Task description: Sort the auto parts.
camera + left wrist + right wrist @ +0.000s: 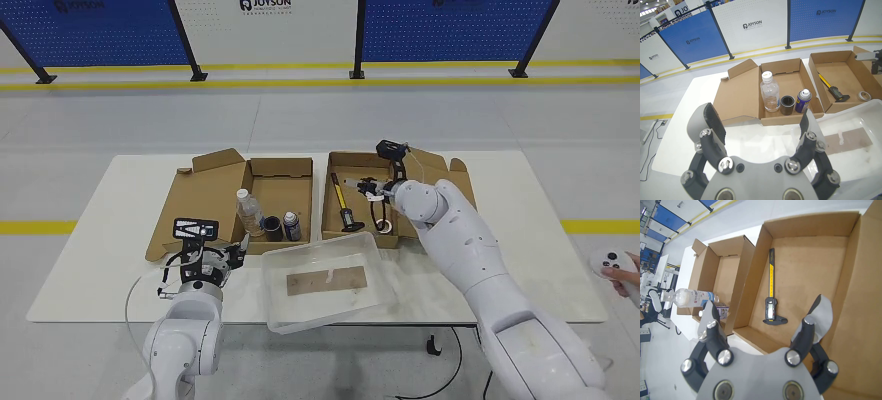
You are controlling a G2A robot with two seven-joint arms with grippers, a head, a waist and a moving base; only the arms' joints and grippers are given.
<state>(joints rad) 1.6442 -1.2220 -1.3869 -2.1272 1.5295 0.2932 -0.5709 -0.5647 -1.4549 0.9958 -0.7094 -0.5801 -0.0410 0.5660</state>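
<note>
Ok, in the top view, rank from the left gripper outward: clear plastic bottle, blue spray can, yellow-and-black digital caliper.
From the left gripper:
1. Clear plastic bottle, left cardboard box.
2. Blue spray can, same box, farther right.
3. Yellow-and-black digital caliper, right cardboard box.

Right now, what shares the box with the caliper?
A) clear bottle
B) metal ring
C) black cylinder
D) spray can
B: the metal ring lies in the same box as the caliper, a little apart from it. The clear bottle, black cylinder and spray can stand together in the other box.
</note>
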